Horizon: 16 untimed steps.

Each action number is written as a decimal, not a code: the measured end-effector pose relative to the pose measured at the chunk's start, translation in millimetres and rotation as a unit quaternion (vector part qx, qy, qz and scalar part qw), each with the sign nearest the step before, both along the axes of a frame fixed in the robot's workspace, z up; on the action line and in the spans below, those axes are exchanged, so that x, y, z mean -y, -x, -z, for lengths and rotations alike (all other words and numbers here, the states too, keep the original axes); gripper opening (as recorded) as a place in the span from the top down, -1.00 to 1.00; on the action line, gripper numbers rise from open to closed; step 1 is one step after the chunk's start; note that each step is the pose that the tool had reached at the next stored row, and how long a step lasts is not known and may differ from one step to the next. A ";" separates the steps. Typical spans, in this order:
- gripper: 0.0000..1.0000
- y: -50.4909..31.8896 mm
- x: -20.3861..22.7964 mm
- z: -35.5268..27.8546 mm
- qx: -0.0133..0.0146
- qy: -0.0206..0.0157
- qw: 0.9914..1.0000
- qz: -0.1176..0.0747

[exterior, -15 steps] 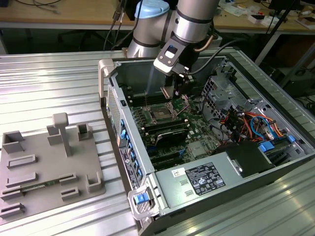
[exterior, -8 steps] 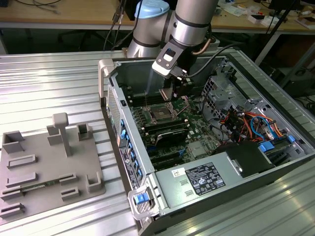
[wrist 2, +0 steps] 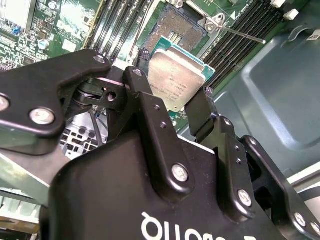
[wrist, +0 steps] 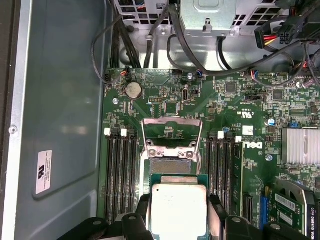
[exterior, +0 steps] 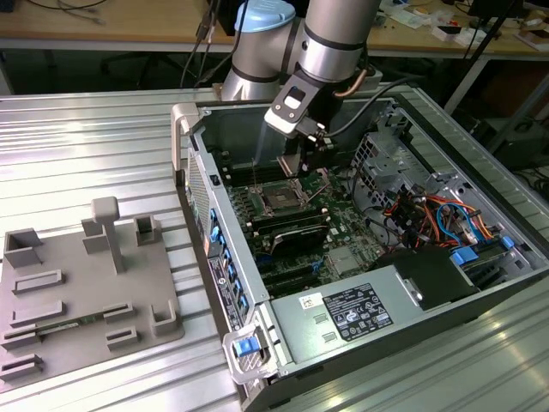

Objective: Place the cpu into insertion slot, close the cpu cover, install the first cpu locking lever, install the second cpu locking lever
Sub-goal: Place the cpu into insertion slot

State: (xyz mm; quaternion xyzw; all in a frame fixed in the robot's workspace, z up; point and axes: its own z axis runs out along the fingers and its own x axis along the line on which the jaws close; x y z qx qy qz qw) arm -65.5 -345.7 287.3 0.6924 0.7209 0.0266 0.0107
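Exterior view: an open computer case (exterior: 199, 163) lies on a ribbed metal table (exterior: 86, 137), and the arm reaches down into it. The end effector (exterior: 296, 163) hangs over the insertion slot (exterior: 281, 199). A printed label (exterior: 356, 311) covers the power supply at the case's near end, and a grey tray (exterior: 86, 292) of moulded pockets sits on the table at the exterior view's left. The case holds a green board, memory slots (wrist: 120, 175), bundled cables (exterior: 429, 215), a coin cell (wrist: 133, 90) and a finned heatsink (wrist: 300, 146). In the first wrist view a white sticker (wrist: 44, 171) with dark print sits on the case wall, and white lettering is printed on the board beside the memory slots. In the second wrist view white letters run across the end effector's black body. In both wrist views the end effector (wrist 2: 172, 94) (wrist: 178, 207) is clamped on the cpu (wrist 2: 175, 82) (wrist: 178, 210), one finger on each of two opposite edges, silver top towards the cameras. The cpu is held over the board at the edge of the slot (wrist 2: 175, 30) (wrist: 172, 166), not seated in it. The cpu cover (wrist: 172, 121) stands flipped up off the slot, and a thin lever (wrist 2: 240, 34) juts out from a slot corner.
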 end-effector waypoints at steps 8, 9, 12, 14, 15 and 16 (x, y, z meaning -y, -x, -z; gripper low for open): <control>-0.08 0.0 0.0 5.0 0.000 0.000 1.000 0.000; -0.08 0.0 0.0 5.8 0.000 0.000 1.000 0.000; -0.08 0.0 0.0 8.6 0.000 0.000 1.000 0.000; -0.08 0.1 0.0 9.0 0.000 0.000 1.000 0.000; -0.08 0.0 0.0 9.5 0.000 0.000 1.000 0.000; -0.08 0.0 0.0 9.8 0.000 0.000 1.000 0.000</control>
